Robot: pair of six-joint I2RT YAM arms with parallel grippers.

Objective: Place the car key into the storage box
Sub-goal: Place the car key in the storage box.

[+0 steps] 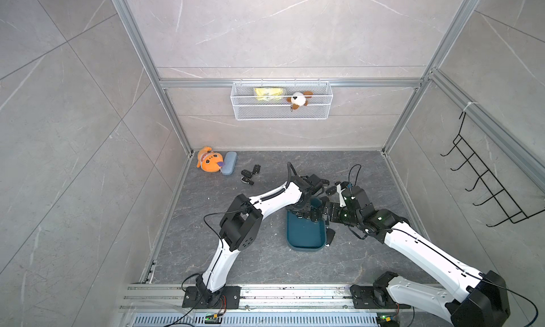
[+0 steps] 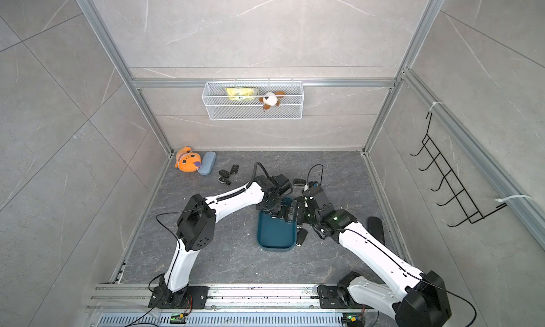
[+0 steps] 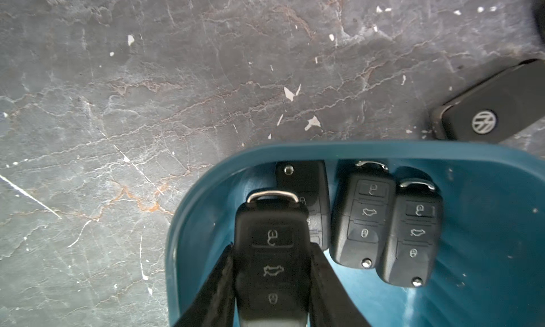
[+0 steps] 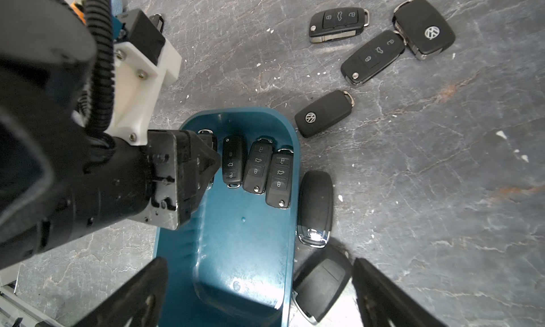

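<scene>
Now the left tool (image 3: 272,249) pinched the car key (image 3: 271,269) over the storage box (image 3: 486,222) at twelve o'clock, release looked next; the right tool (image 4: 259,266) gaped wide.

car key (image 3: 272,263): lower end cut off by frame | storage box (image 1: 303,234): far end hidden

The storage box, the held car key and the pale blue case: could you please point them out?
storage box (image 4: 236,252): right wrist view, bare floor.
held car key (image 3: 271,260): left wrist view, button face.
pale blue case (image 1: 229,163): in a top view, lid centre.
</scene>
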